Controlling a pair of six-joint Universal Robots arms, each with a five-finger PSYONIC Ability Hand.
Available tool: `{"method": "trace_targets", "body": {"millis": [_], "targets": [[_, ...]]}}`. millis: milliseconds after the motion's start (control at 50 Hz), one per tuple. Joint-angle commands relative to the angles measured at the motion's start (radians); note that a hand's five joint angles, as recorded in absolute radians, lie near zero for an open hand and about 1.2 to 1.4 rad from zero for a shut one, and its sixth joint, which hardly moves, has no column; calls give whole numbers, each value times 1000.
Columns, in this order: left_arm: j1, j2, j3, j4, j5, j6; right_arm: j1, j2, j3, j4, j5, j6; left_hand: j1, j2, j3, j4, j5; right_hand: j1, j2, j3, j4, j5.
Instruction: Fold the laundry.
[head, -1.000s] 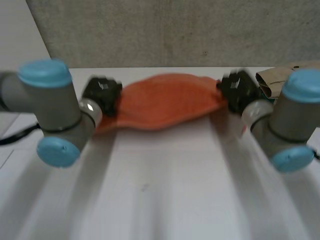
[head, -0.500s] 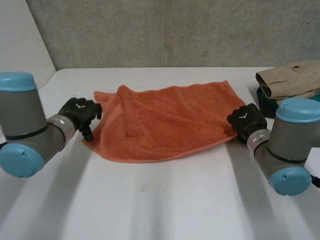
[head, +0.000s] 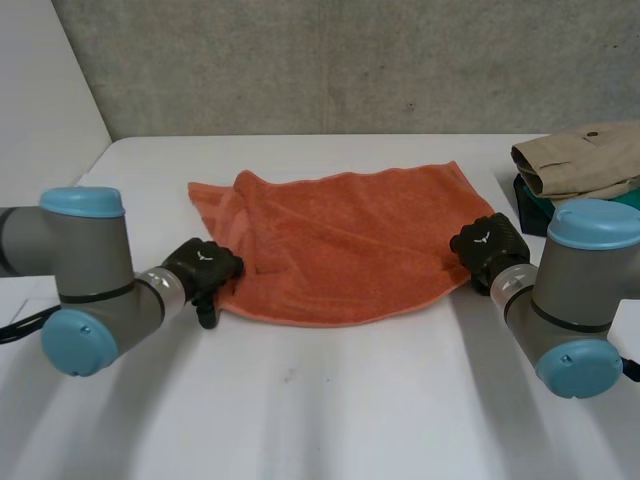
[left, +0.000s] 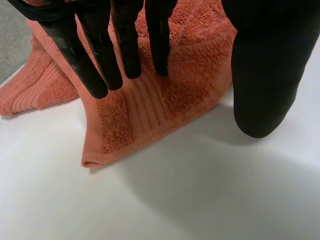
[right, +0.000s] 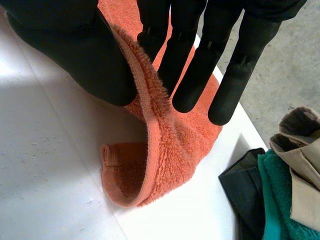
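Orange towel (head: 345, 245) lies spread on the white counter (head: 330, 400), mostly flat, far-left corner rumpled and doubled over on itself. My left hand (head: 203, 268) is at the near-left corner. Its fingers (left: 95, 60) are straight and spread over the hem, thumb (left: 260, 75) off to the side over bare counter. Nothing is pinched and the corner lies flat. I cannot tell whether the fingertips touch the cloth or hover just above it. My right hand (head: 485, 243) is at the near-right corner and has it: hem pinched between thumb and straight fingers, lifted off the counter, a flap curling under below the grip. Beige garment (head: 580, 160) on a teal cloth (right: 272, 200) is piled beside the right arm, apart from the towel.

Step, as I read it: taking both near corners for the first fold. Right side is done, left not yet. Next I need to bring the left thumb under the hem to match, then lift both corners together and carry them to the far edge. The rumpled far-left corner probably wants smoothing, or the fold may come out crooked.
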Motion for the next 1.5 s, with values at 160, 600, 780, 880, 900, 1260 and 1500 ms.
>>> {"method": "trace_targets", "body": {"millis": [160, 600, 780, 880, 900, 1260, 1500], "targets": [[-58, -63, 107, 8, -63, -11, -13, -34, 24, 1, -4, 8, 547, 546, 546, 552, 550, 278, 224, 209, 201, 198], [-28, 159, 17, -193, -282, -44, -42, -157, 14, 338, -48, -163, 919, 919, 919, 925, 922, 278, 224, 209, 201, 198], [-14, 343, -218, -459, -301, 234, -105, -255, 77, 807, -64, -532, 919, 919, 919, 925, 922, 278, 224, 209, 201, 198], [-44, 322, -146, -323, -303, 247, -96, -227, 30, 706, -59, -506, 919, 919, 919, 925, 922, 278, 224, 209, 201, 198], [-49, 311, -124, -307, -307, 247, -90, -217, 15, 687, -59, -498, 919, 919, 919, 925, 922, 278, 224, 209, 201, 198], [12, 248, 680, 209, -307, -58, -73, -201, -522, -251, 10, -12, 919, 919, 919, 925, 922, 278, 224, 209, 201, 198], [29, 253, 393, 113, -243, -89, -94, -144, -483, 116, -58, 51, 919, 919, 919, 925, 922, 278, 224, 209, 201, 198]]}}
